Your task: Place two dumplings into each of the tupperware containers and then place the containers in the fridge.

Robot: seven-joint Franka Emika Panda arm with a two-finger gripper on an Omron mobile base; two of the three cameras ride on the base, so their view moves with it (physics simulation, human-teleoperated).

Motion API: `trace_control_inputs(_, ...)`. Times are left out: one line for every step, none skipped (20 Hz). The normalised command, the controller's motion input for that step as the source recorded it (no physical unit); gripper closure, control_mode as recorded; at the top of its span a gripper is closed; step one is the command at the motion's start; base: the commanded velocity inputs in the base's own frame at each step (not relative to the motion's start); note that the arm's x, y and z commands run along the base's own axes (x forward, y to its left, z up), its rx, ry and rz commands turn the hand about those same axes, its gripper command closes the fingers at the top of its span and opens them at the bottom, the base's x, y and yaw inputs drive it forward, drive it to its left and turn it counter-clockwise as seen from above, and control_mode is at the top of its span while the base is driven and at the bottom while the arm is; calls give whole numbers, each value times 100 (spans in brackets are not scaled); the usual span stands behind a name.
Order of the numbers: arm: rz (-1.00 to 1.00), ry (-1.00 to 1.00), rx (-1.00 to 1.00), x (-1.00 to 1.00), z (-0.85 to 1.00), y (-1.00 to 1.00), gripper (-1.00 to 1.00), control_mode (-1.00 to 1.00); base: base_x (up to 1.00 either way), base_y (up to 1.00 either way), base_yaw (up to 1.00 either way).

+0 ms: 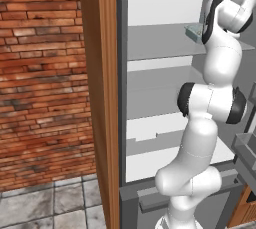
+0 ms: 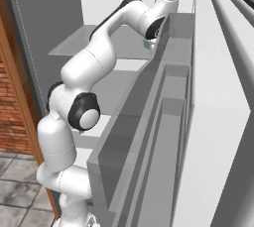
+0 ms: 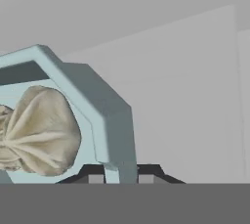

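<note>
The fridge [image 1: 160, 80] stands open, with grey shelves and a white back panel. On its upper shelf [image 1: 150, 43] a corner of the teal tupperware container [image 1: 192, 32] pokes out from behind my arm. In the hand view the container's teal rim [image 3: 97, 105] runs down between my two finger tips, and my gripper [image 3: 120, 176] is shut on that wall. A beige pleated dumpling [image 3: 41, 130] lies inside the container, and more beige shows at the left edge. From the right base view my hand reaches over the upper shelf, with a bit of teal [image 2: 147, 44] under it.
The fridge's brown wooden side edge [image 1: 100, 98] stands to the left, with a brick wall [image 1: 40, 73] beyond it. The open fridge door with its grey bins [image 2: 163, 122] runs close along the arm's right side. Lower shelves [image 1: 150, 143] lie below.
</note>
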Motion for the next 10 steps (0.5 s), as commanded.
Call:
trace_control_inputs(0, 0, 0, 0, 0, 0, -100, -100, 0, 0, 0)
trace_control_inputs(0, 0, 0, 0, 0, 0, -100, -100, 0, 0, 0)
trace_control_inputs(0, 0, 0, 0, 0, 0, -100, -100, 0, 0, 0)
trace_control_inputs(0, 0, 0, 0, 0, 0, -100, -100, 0, 0, 0)
trace_control_inputs(0, 0, 0, 0, 0, 0, -100, -100, 0, 0, 0)
trace_control_inputs(0, 0, 0, 0, 0, 0, -100, -100, 0, 0, 0)
trace_control_inputs(0, 0, 0, 0, 0, 0, -100, -100, 0, 0, 0)
trace_control_inputs(0, 0, 0, 0, 0, 0, -100, -100, 0, 0, 0)
trace_control_inputs(0, 0, 0, -16, 0, 0, -100, -100, 0, 0, 0)
trace_control_inputs(0, 0, 0, -9, 0, 0, -100, -100, 0, 0, 0)
